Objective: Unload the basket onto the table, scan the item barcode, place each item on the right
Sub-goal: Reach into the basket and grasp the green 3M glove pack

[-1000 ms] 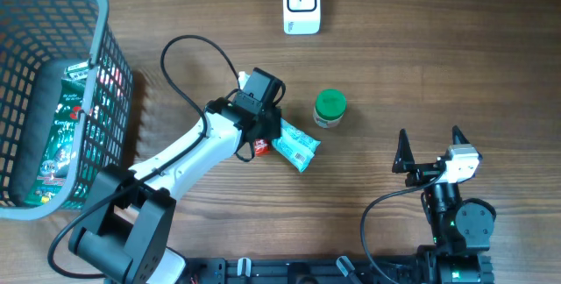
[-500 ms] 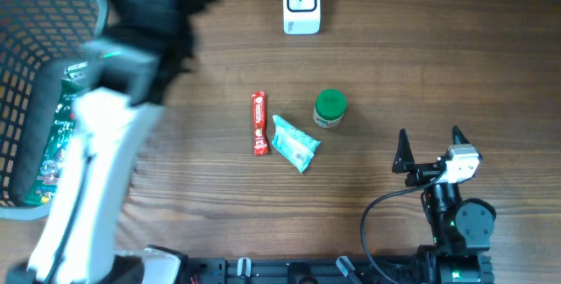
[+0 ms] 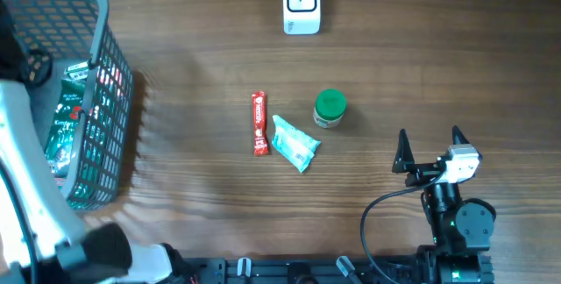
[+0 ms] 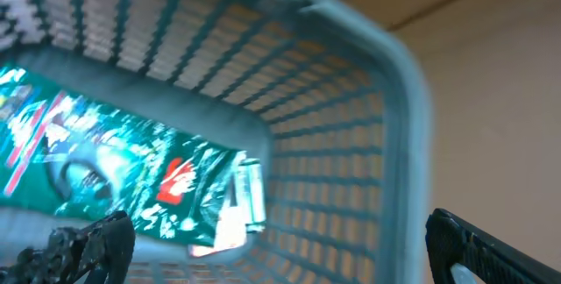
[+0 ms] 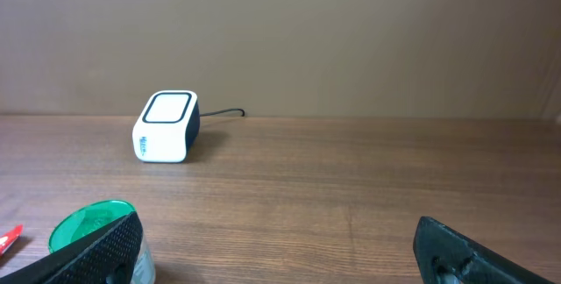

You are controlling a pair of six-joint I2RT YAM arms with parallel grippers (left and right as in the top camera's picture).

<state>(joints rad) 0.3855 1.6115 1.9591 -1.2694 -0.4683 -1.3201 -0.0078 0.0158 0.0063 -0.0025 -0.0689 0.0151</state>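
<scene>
Green packet [image 4: 114, 170] lies inside the blue-grey mesh basket [image 3: 112, 100] at the worktop's [image 3: 438, 56] far-left corner, flat on the basket floor against one wall. The left gripper [image 4: 276, 223] hangs over the basket's open top, its fingers [image 4: 92, 240] spread wide with nothing between them and clear of the packet. From overhead the white left arm [image 3: 22, 161] runs along the worktop's left edge, partly covering the basket. A white barcode scanner [image 3: 301, 3] stands at the middle of the far edge, its cable trailing off behind. Three more items sit near the worktop's centre: a red snack bar [image 3: 259, 124] lying lengthwise, a teal wrapper [image 3: 294, 144] just beside it on the right, and a small jar with a green lid [image 3: 330, 109] upright, close to the wrapper on its far side. The right gripper [image 3: 429, 144] waits well above the worktop toward the near-right corner, well apart from the items, fingers wide and empty, facing the scanner across the bare wood.
</scene>
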